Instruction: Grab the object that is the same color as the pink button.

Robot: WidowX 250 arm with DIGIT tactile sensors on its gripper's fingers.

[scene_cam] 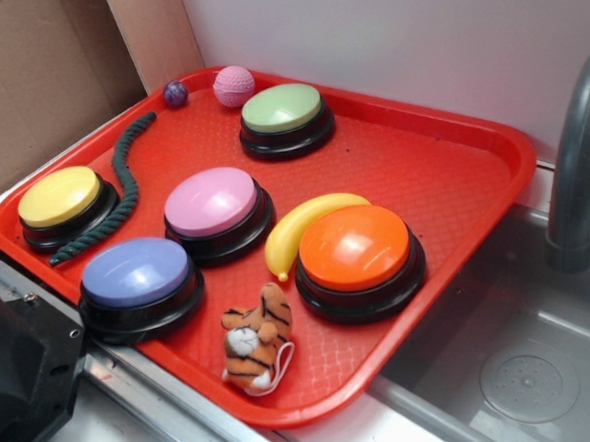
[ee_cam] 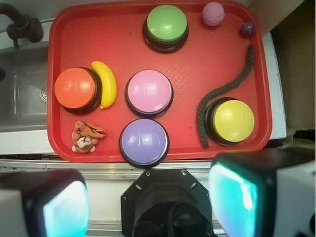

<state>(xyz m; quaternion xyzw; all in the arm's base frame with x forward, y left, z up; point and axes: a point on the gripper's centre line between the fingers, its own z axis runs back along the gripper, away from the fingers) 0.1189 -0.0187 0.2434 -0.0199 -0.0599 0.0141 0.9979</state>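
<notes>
A small pink dimpled ball (scene_cam: 234,85) (ee_cam: 213,13) rests at the far corner of the red tray (scene_cam: 442,162) (ee_cam: 69,39), beside a tinier dark purple ball (scene_cam: 175,93) (ee_cam: 247,29). The pink button (scene_cam: 212,204) (ee_cam: 148,91) sits on its black base in the tray's middle. My gripper (ee_cam: 150,205) hangs high above the tray's near edge. Its two fingers (ee_cam: 237,197) stand wide apart with nothing between them, so it is open. In the exterior view the gripper itself does not show.
On the tray are also green (scene_cam: 283,109), orange (scene_cam: 355,249), yellow (scene_cam: 60,197) and lavender-blue (scene_cam: 136,274) buttons, a yellow banana (scene_cam: 294,229), a dark green rope (scene_cam: 122,176) and a toy tiger (scene_cam: 257,339). A sink (scene_cam: 544,356) with faucet (scene_cam: 576,154) lies beside the tray. Cardboard (scene_cam: 35,67) stands behind.
</notes>
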